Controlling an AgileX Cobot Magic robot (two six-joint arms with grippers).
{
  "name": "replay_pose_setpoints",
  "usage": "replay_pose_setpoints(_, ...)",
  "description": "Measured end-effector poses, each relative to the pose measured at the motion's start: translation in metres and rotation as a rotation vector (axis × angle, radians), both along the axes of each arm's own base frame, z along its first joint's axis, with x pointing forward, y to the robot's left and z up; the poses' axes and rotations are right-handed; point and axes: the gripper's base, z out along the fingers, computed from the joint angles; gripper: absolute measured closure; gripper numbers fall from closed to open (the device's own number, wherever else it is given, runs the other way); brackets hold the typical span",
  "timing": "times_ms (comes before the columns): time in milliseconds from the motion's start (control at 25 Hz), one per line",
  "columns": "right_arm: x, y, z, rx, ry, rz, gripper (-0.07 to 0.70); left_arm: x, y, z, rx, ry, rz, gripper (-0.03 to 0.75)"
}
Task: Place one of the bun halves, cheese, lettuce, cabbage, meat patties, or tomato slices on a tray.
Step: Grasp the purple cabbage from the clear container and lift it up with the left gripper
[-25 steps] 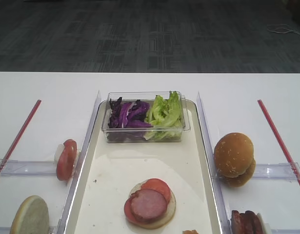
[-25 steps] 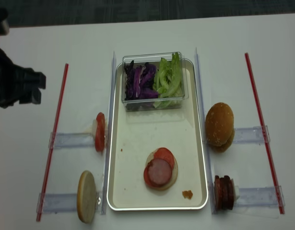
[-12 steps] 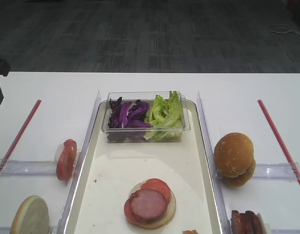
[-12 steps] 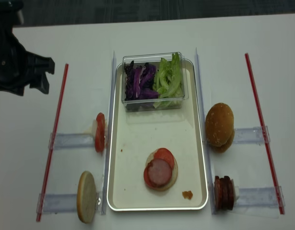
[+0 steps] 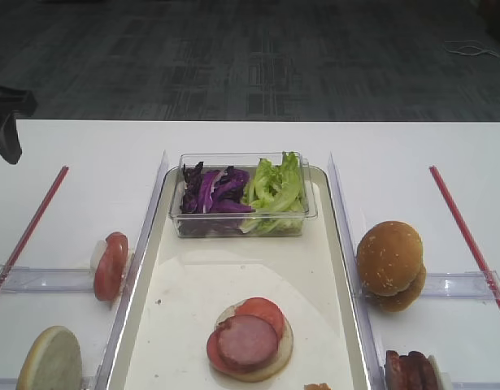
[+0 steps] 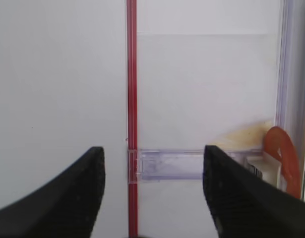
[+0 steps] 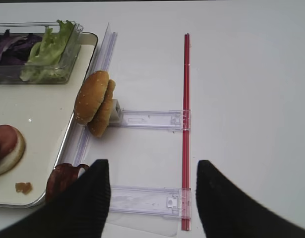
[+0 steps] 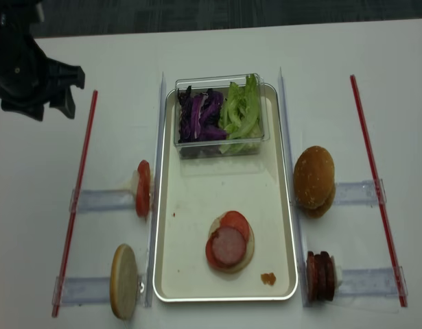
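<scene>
Exterior high views show you the tray [image 8: 224,199] mid-desk, already carrying a bun base, tomato and meat patty [image 8: 228,245] near its front edge; lettuce [image 8: 241,110] and cabbage [image 8: 199,115] sit in the tub [image 8: 220,147] at its far end. Your left gripper [image 8: 56,89] hovers at the desk's far left corner, jaws spread wide and empty. Your right gripper [image 7: 152,198] also stands open, holding nothing. You seem to be approaching; the upright tomato slice [image 6: 283,158] lies right of the jaws, so shift right and descend.
</scene>
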Motion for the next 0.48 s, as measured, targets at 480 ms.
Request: replay_pose_setpoints(480,0.000,0.000,0.000,0.000,0.000,0.000,0.230,0.042,0.000,-0.012,-0.006,0.032,-0.016,0.274)
